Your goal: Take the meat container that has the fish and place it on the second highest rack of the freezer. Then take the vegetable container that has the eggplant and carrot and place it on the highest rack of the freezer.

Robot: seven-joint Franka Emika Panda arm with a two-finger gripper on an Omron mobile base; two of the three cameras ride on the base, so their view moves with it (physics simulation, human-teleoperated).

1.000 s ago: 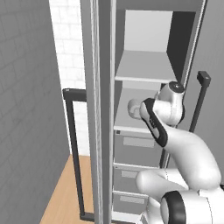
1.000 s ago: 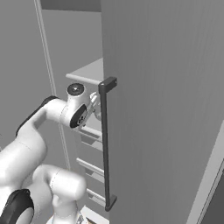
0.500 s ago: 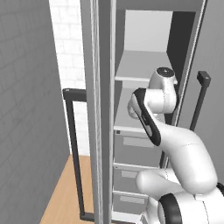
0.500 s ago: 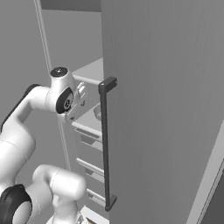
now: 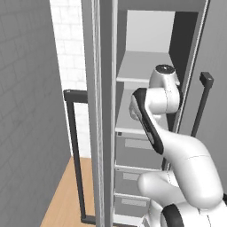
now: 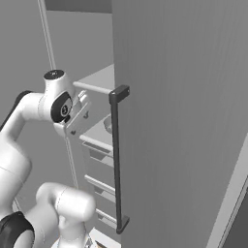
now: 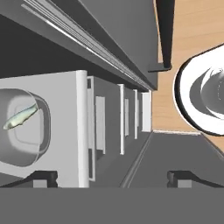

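The gripper (image 7: 112, 177) is wide open and holds nothing; its two dark fingertips (image 7: 41, 178) stand far apart. Beyond the left fingertip, the fish (image 7: 19, 117) lies in a grey bowl (image 7: 37, 146) on a pale shelf (image 7: 65, 127) of the freezer (image 5: 133, 146), probably the second highest rack.

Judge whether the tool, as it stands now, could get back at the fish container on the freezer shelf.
Probably yes. The tool is open and empty, and the fish container sits uncovered on the shelf with nothing lying between them.
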